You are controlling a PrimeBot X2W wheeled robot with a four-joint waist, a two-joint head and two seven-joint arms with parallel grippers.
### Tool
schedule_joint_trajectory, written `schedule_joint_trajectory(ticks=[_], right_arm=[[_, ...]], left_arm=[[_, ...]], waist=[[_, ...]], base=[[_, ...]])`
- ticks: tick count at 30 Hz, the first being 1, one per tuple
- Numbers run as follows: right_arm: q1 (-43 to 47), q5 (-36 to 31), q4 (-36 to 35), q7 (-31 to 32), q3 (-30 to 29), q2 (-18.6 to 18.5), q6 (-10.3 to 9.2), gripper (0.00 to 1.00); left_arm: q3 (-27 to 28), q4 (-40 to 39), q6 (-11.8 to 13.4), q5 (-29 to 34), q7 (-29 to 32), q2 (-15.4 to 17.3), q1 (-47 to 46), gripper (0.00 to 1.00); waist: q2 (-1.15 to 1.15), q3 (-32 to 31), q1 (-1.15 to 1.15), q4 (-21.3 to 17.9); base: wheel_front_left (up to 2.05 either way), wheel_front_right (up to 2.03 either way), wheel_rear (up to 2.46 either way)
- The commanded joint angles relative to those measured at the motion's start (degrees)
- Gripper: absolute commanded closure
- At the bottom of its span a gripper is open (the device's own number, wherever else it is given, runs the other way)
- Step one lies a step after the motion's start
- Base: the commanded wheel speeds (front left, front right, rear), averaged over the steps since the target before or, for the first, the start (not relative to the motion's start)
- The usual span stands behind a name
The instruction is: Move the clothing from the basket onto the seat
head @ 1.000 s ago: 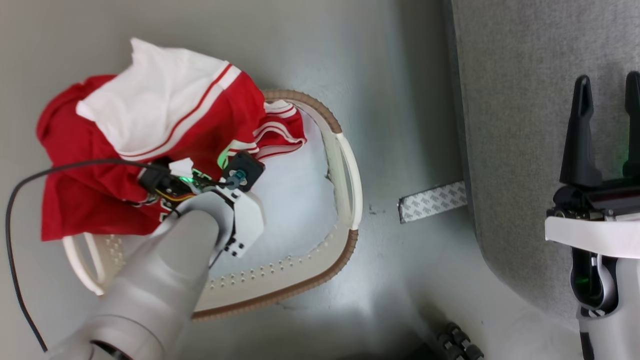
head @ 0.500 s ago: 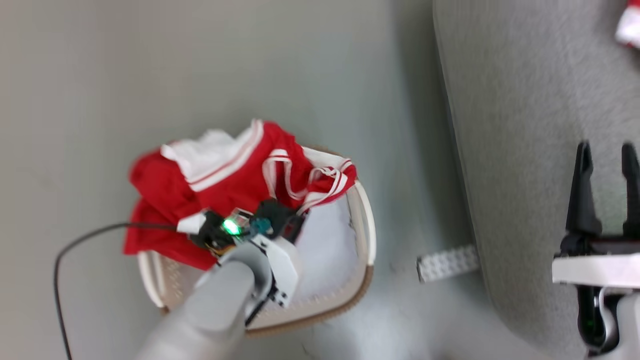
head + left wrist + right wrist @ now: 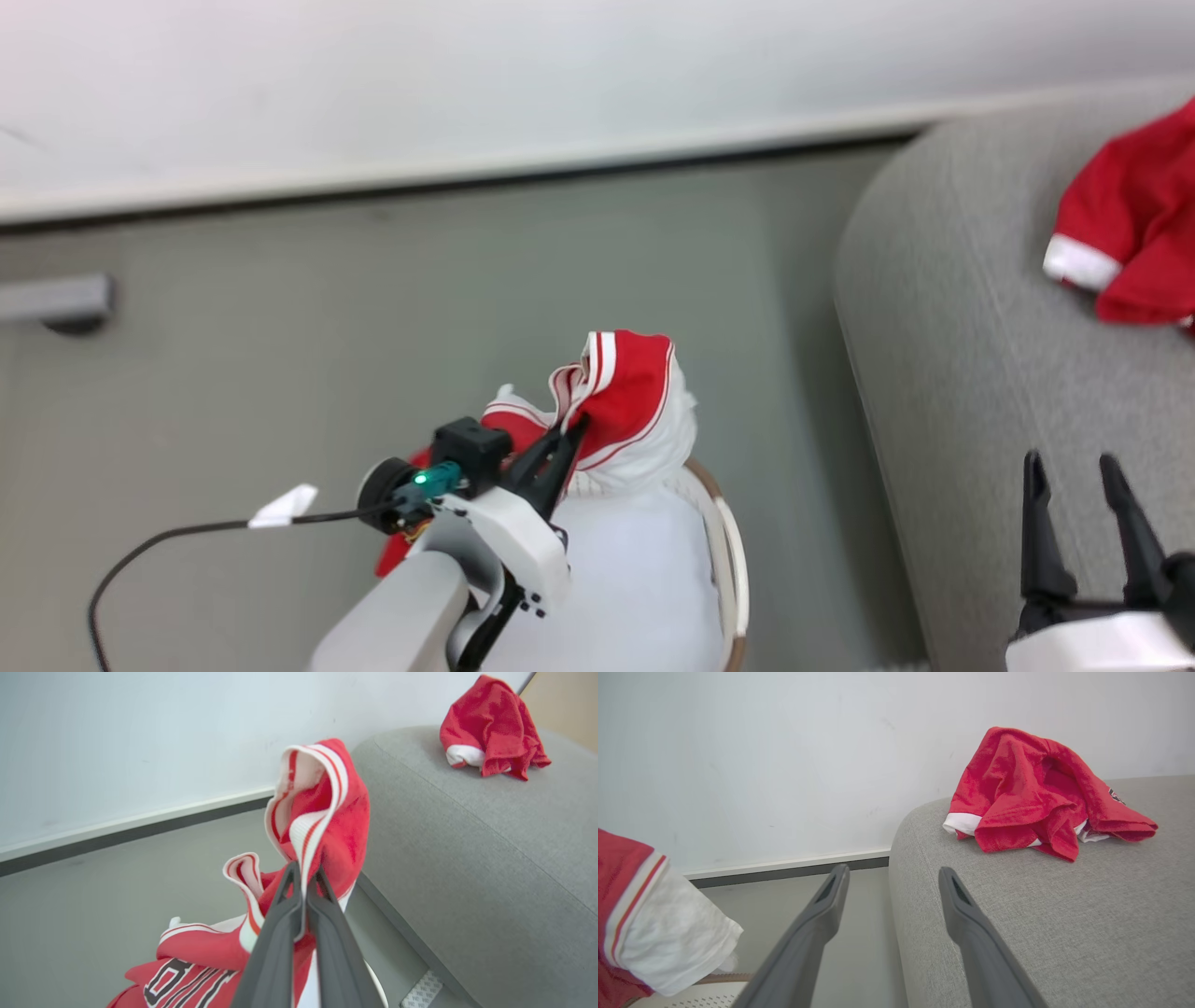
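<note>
Held jersey (image 3: 327,812): red with white stripe trim. We find it pinched at a folded striped hem and raised over the basket. One loop stands up past the fingertips and the numbered panel hangs below. We cannot tell whether its lowest part is clear of the basket.
Second jersey (image 3: 1031,788): a crumpled red heap lying on top of the seat near its rounded end, well apart from both grippers.
Basket (image 3: 733,551): cream with a brown rim, on the floor near the seat's edge. A white pad (image 3: 635,579) lies inside it.
Seat (image 3: 1064,928): grey fabric, with a broad bare stretch between the second jersey and the nearer edge.
Left gripper (image 3: 303,872): fingers pressed together on the held jersey's trim, with the cloth squeezed between them.
Right gripper (image 3: 892,875): fingers spread wide with nothing between them, hovering at the seat's edge.
Handling, as we judge it: light, limp and not fragile. The cloth will drape and swing under the grip, and the hanging part could catch on the basket rim. The knit looks grippy rather than slick.
Where to hold, as we judge it: the doubled striped hem serves well, being thick and layered. A pinch on a single thin layer would likely slip sooner.
</note>
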Motion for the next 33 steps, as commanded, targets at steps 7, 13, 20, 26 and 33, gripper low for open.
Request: schedule_joint_trajectory(ticks=[7,13,20,26,33], right_arm=[[4.92,-1.17,1.54,0.12,0.16,-0.24,-0.19,0.00],[7.54,-1.48,1.85,0.12,0.15,-0.25,-0.19,0.00],[9.64,-1.22,1.92,0.12,0.78,-0.26,-0.19,0.00],[11.22,-0.98,1.73,0.12,2.35,-0.27,-0.19,0.00],[12.04,-1.89,0.84,0.12,3.54,-0.25,-0.19,0.00]], left_arm=[[2.60,-7.67,3.91,-1.82,1.41,3.12,3.06,1.00],[3.90,-14.28,6.82,-2.49,3.65,5.39,4.46,1.00],[4.73,-21.35,9.30,-3.10,6.28,7.19,6.06,1.00],[5.14,-26.10,10.87,-3.71,8.03,8.46,7.52,1.00],[5.77,-30.27,12.42,-3.87,9.74,9.97,8.30,1.00]], waist=[[-0.01,-14.05,0.02,4.69],[-0.01,-17.95,0.02,5.72],[-0.01,-21.49,0.02,5.87],[-0.01,-23.70,0.02,5.13],[-0.01,-24.18,0.02,4.42]], base=[[0.00,0.00,0.00],[0.00,0.00,0.00],[0.00,0.00,0.00],[0.00,0.00,0.00],[0.00,0.00,0.00]])
